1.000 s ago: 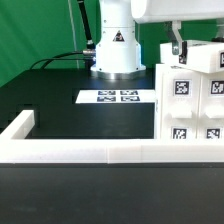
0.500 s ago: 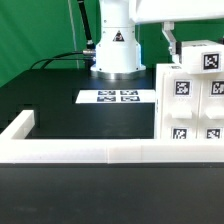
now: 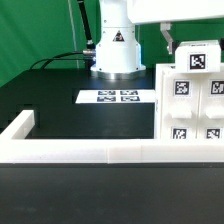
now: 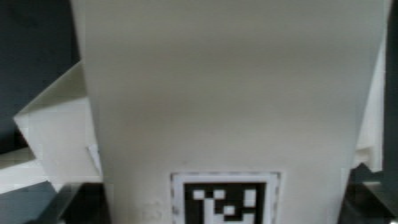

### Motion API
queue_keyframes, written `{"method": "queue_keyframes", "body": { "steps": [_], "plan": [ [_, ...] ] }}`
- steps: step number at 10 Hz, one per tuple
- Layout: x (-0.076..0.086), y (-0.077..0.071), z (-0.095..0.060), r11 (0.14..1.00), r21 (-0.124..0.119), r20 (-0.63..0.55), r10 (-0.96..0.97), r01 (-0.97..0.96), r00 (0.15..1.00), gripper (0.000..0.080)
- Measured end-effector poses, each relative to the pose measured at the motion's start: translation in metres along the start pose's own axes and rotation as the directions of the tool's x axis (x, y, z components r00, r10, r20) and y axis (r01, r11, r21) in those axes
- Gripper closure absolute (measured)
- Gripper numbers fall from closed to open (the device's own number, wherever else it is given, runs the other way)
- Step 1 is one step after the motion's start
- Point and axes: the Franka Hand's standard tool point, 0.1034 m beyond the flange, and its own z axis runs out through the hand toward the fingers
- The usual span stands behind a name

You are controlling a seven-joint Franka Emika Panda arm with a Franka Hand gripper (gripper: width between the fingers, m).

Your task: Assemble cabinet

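The white cabinet body point(image 3: 190, 105) stands at the exterior view's right, against the border rail, with several tags on its front. My gripper point(image 3: 172, 44) is above its top edge, shut on a smaller white tagged block point(image 3: 198, 60) held at the body's top. Both fingers show; the rest is cut off by the frame. In the wrist view the white block point(image 4: 214, 100) fills most of the picture, its tag point(image 4: 226, 200) close to the gripper point(image 4: 217, 214). A second white piece point(image 4: 54, 120) shows behind it.
The marker board point(image 3: 117, 97) lies flat before the robot base point(image 3: 116, 50). The long low white border rail point(image 3: 90, 152) runs across the front and turns back at the exterior view's left point(image 3: 20, 127). A green backdrop stands behind.
The held block has turned, so its tag now faces the camera over the cabinet body. The fingers have turned with it.
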Motion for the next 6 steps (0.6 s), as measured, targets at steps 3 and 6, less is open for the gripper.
{"method": "queue_keyframes", "body": {
  "steps": [3,6],
  "plan": [
    [-0.005,0.003,-0.002,0.958,-0.003,0.004,0.286,-0.286,0.958,0.0243],
    [-0.011,0.001,-0.002,0.844,-0.020,0.015,0.536,-0.535,0.844,0.0243]
  ]
}}
